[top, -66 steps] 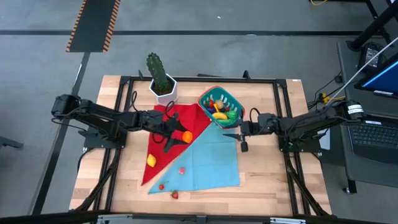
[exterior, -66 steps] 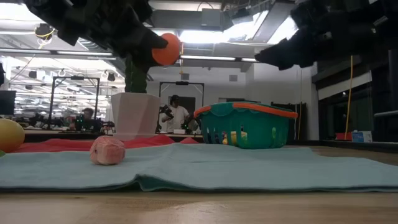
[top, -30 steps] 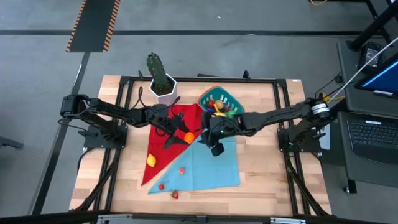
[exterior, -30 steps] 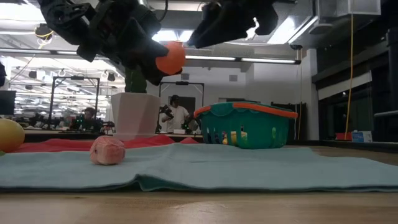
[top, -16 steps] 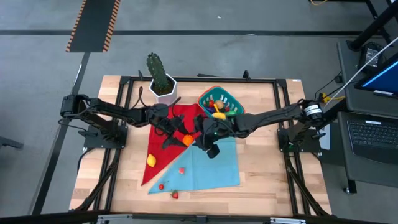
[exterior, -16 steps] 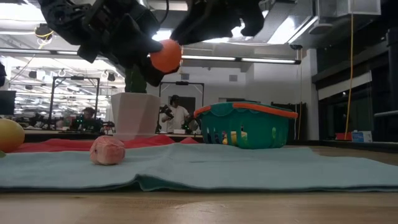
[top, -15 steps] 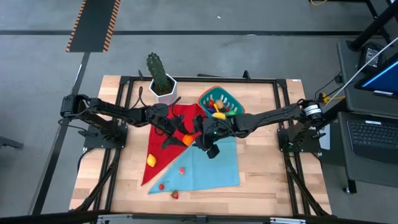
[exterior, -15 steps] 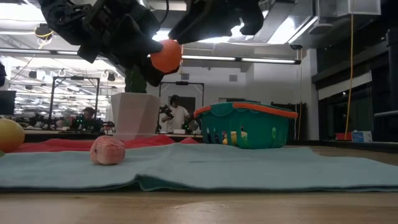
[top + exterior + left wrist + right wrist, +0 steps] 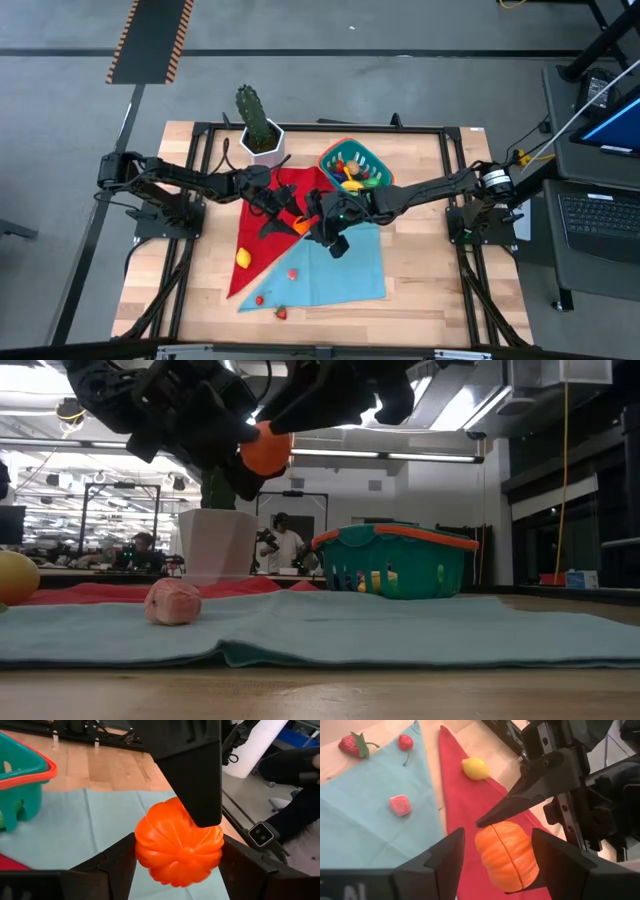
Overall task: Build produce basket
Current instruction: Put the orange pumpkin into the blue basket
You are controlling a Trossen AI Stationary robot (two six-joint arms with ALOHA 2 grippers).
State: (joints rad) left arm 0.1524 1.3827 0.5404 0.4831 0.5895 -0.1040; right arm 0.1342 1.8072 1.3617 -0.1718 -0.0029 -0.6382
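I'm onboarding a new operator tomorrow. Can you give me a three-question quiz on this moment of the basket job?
1. True or false: the orange rests on the blue cloth.
2. Which cloth does the lemon lie on: A red, B blue?
3. Fill in: the right gripper has one finger on either side of the ____.
Key: 1 false, the left gripper holds it in the air; 2 A, the red cloth; 3 orange.
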